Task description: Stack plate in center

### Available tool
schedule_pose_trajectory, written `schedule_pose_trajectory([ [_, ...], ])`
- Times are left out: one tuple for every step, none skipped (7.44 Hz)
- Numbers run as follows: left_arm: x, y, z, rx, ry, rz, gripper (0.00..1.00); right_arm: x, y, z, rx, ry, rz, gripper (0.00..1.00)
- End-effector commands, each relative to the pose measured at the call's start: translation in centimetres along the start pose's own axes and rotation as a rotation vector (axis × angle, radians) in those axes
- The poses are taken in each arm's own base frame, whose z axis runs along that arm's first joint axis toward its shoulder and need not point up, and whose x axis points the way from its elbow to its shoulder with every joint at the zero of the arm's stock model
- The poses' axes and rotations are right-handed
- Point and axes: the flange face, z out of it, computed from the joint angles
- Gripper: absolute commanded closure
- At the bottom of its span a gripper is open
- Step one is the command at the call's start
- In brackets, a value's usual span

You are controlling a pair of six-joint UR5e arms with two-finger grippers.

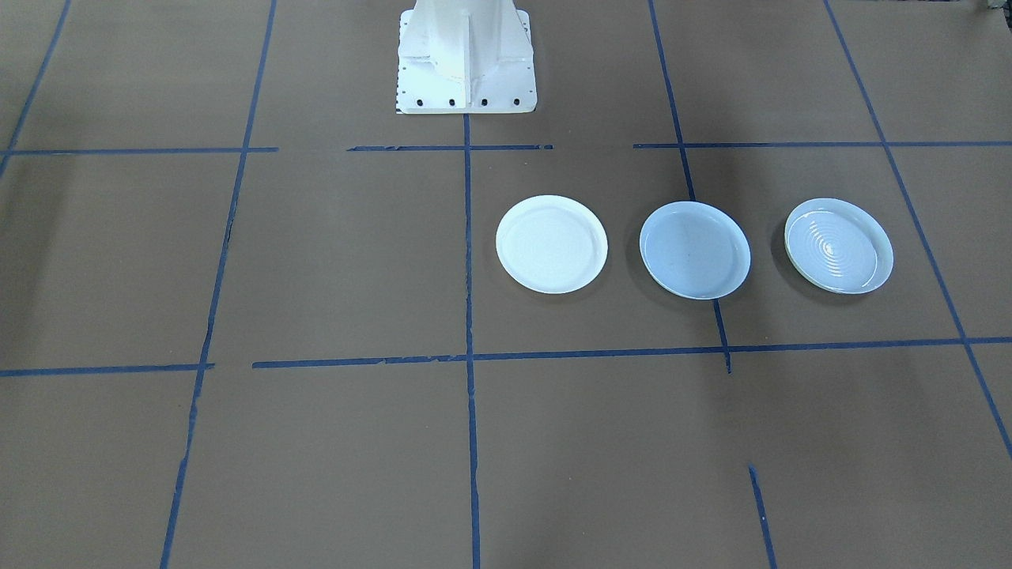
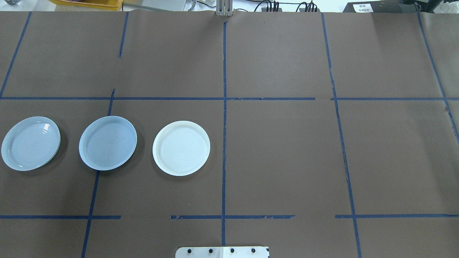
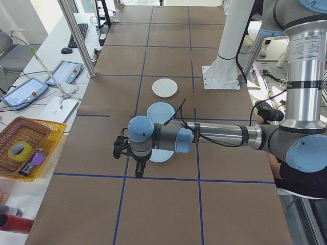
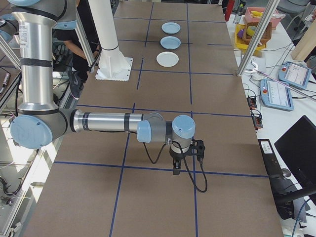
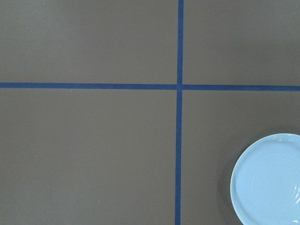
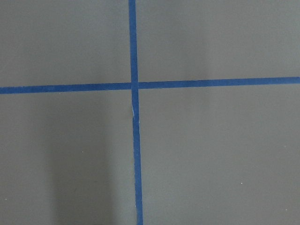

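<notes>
Brown paper table [image 2: 272, 154] with blue tape grid: your smooth blue-grey plate [image 2: 107, 142] sits middle of three on the robot's left half, white plate [image 2: 181, 147] and ringed plate [image 2: 31, 143] beside it, all apart. Left gripper [image 3: 139, 171] and right gripper [image 4: 176, 169] show only in side views; can't tell their opening.

Brown table [image 2: 279, 154] gridded with blue tape [image 2: 224, 143] (side bench [image 3: 48, 109] holds tablets [image 3: 64, 73]).
</notes>
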Motion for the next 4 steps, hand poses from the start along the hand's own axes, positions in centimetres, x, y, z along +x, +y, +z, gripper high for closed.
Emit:
schedule_pose_trajectory([
  [2.5, -0.6, 3.6, -0.025, 0.032, 0.083, 0.0, 0.0, 0.0, 0.0, 0.0, 0.001, 0.0, 0.0],
  [4.9, -1.0, 5.5, -0.038, 0.041, 0.069, 0.0, 0.0, 0.0, 0.0, 0.0, 0.0, 0.0, 0.0],
  [7.4, -1.0, 8.0, -0.041, 0.051, 0.017, 0.0, 0.0, 0.0, 0.0, 0.0, 0.0, 0.0, 0.0],
  [7.8, -0.7, 9.9, -0.042, 0.061, -0.038, 0.0, 0.0, 0.0, 0.0, 0.0, 0.0, -0.001, 0.0],
])
